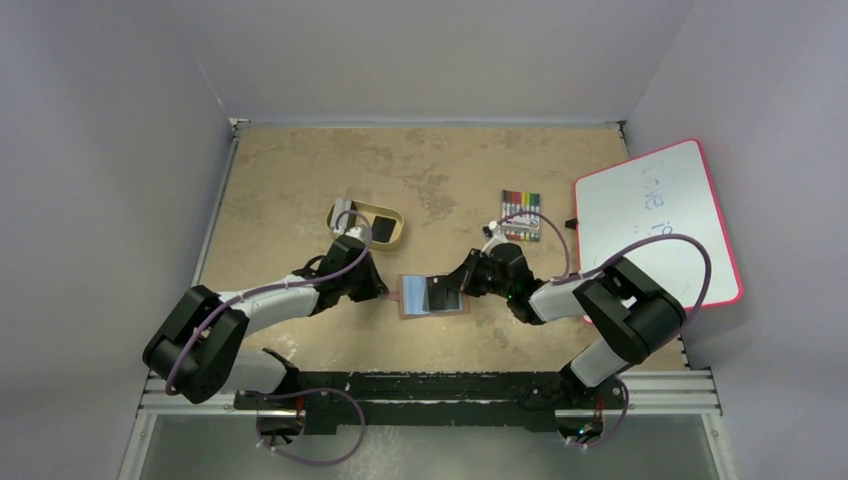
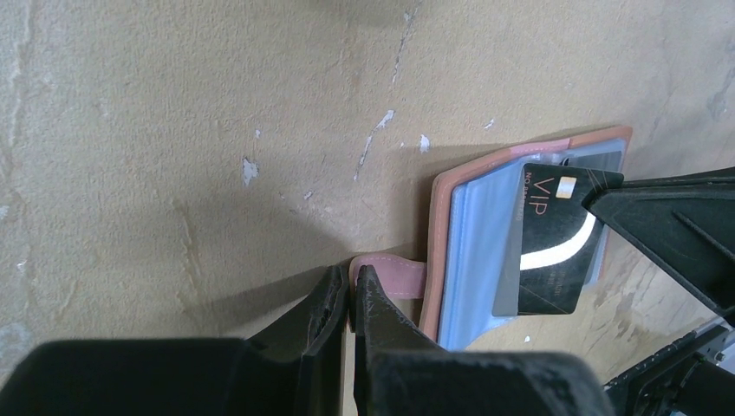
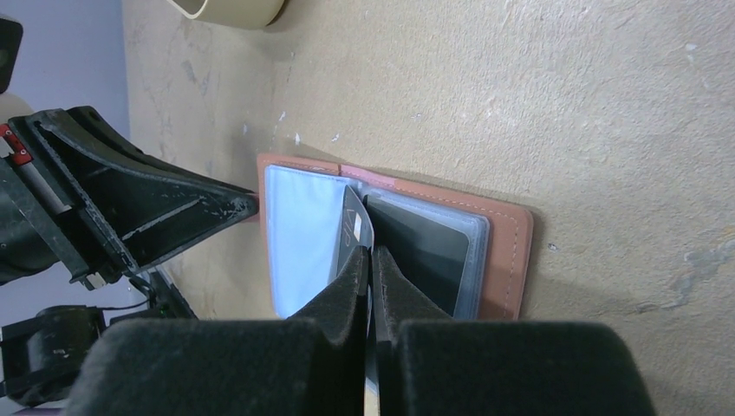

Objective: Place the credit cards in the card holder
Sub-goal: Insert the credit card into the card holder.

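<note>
Card holder is laid open, blue-grey inside up, mid-table between the grippers; its pink-brown tab is pinched in the closed jaws of the left gripper; a black card, lettered "VIP" beside a white curved stripe, is clamped by the right gripper and tilted over the pockets; something dark is seen behind a clear pocket; farther off are set a tan tray, a marker pack and a whiteboard, its faint writing unreadable.
</note>
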Tool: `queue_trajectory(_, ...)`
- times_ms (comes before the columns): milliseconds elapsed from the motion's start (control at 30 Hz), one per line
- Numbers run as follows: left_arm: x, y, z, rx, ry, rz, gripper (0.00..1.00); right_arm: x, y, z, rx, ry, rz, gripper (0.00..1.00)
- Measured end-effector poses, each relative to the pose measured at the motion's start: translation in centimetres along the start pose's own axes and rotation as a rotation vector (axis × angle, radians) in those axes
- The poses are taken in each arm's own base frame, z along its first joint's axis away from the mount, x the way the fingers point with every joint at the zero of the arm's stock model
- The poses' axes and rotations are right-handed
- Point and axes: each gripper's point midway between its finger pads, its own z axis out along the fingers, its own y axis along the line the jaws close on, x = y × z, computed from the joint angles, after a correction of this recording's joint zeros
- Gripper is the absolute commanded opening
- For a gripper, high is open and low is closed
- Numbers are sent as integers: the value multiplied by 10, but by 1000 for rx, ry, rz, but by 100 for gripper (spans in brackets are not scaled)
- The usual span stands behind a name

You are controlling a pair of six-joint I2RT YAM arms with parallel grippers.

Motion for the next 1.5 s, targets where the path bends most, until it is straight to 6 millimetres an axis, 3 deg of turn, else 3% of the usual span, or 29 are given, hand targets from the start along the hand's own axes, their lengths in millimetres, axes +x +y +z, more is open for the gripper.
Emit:
queue_trajectory(367, 0, -2, 2, 5, -5, -2, 0, -2, 1, -12, 34, 1, 7, 0)
queue_trajectory(667, 0, -3, 2, 5, -7, 1, 0, 6, -6, -2, 42, 31, 18, 1)
queue_trajectory(867, 0, -3, 2, 3, -9, 0, 0, 6, 1, 6, 18, 51, 14, 12)
queue_trajectory(1100, 0, -4, 2, 1, -12, -2, 0, 3, 5, 14, 68, 86, 13, 41)
queue_trajectory(1500, 3, -5, -2, 1, -1, -15, 0, -2, 7, 3, 143, 92, -10, 54)
